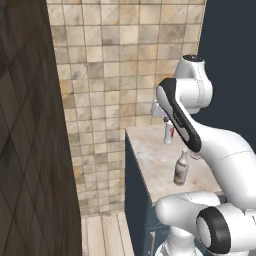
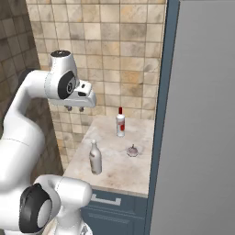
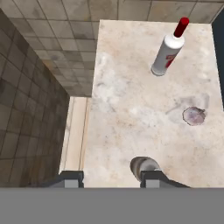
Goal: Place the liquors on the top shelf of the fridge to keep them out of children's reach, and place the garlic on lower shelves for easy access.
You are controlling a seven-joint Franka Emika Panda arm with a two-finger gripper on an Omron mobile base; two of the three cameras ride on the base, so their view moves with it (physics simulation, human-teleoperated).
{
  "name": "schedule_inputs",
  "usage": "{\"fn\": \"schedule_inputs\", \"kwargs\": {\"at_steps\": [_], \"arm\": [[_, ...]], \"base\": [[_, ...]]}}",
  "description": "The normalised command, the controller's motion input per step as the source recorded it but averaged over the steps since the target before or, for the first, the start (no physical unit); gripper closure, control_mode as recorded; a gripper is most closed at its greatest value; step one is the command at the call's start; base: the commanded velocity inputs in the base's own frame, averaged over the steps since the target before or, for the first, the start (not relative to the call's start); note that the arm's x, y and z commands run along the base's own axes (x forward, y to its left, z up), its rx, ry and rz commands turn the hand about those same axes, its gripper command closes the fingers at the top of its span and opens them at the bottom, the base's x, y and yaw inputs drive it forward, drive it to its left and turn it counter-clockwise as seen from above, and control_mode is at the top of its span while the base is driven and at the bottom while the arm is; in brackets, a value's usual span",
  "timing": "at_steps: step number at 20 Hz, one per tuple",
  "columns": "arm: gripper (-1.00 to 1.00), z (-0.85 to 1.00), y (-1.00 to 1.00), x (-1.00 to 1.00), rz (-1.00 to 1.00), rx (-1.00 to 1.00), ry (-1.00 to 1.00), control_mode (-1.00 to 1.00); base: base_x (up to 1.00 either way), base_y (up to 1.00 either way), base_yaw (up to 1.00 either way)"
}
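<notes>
while the gripper [image 2: 75, 109] hangs empty, fingers apart, above the desk [image 2: 114, 172], grey bottle [image 2: 95, 157] stands near, white bottle [image 2: 120, 123] far, garlic [image 2: 132, 150] right. risk: a fast or off-centre descent tips the grey bottle; fridge [image 2: 202, 114] looks shut.
</notes>
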Motion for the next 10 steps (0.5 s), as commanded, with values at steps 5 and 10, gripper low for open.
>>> {"fn": "schedule_inputs", "kwargs": {"at_steps": [5,10], "arm": [[-1.0,-0.21,0.0,-0.28,-0.01,0.0,-0.06,-1.0],[-1.0,-0.46,0.0,-0.4,-0.07,0.0,-0.19,-1.0]], "base": [[0.0,0.0,0.0],[0.0,0.0,0.0]]}}
